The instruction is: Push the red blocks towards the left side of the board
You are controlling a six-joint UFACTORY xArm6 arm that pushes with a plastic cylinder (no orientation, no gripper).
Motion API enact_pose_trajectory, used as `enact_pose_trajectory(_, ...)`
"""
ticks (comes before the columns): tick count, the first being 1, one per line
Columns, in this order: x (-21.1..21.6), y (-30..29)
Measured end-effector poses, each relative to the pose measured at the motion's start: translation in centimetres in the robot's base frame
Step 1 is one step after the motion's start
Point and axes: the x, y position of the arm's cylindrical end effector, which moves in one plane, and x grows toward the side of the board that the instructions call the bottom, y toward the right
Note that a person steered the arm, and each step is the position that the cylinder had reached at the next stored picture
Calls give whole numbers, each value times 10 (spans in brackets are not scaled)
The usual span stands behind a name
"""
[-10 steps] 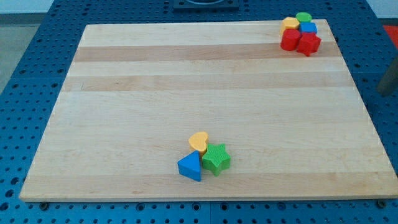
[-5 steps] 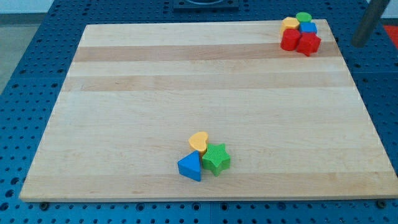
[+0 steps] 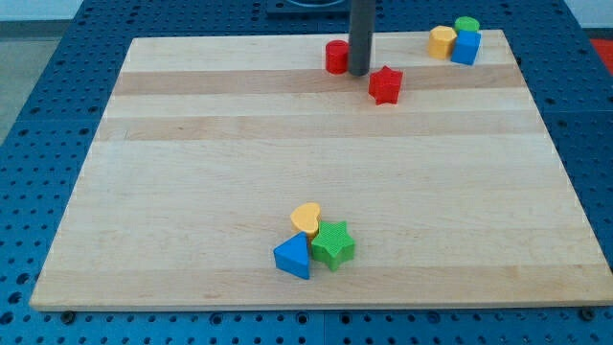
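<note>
Two red blocks lie near the board's top edge. A red cylinder-like block [image 3: 336,57] sits just left of my rod. A red star [image 3: 385,84] lies to the rod's lower right, apart from it. My tip [image 3: 359,72] rests on the board between them, touching or almost touching the red cylinder's right side.
A yellow block [image 3: 442,41], a green block [image 3: 466,25] and a blue block [image 3: 465,47] cluster at the board's top right corner. A yellow heart [image 3: 306,218], a blue triangle [image 3: 293,256] and a green star [image 3: 332,243] cluster near the bottom middle. The wooden board [image 3: 192,172] lies on a blue pegboard.
My rod came in from the right edge and swept left. Both red blocks left the top right cluster and moved left; the cylinder went farther than the star.
</note>
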Motion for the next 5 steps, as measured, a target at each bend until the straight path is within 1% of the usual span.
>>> enact_pose_trajectory(1, -3, 44)
enact_pose_trajectory(2, -35, 49)
enact_pose_trajectory(3, -51, -11)
enact_pose_trajectory(4, -38, -74)
enact_pose_trajectory(5, -45, -96)
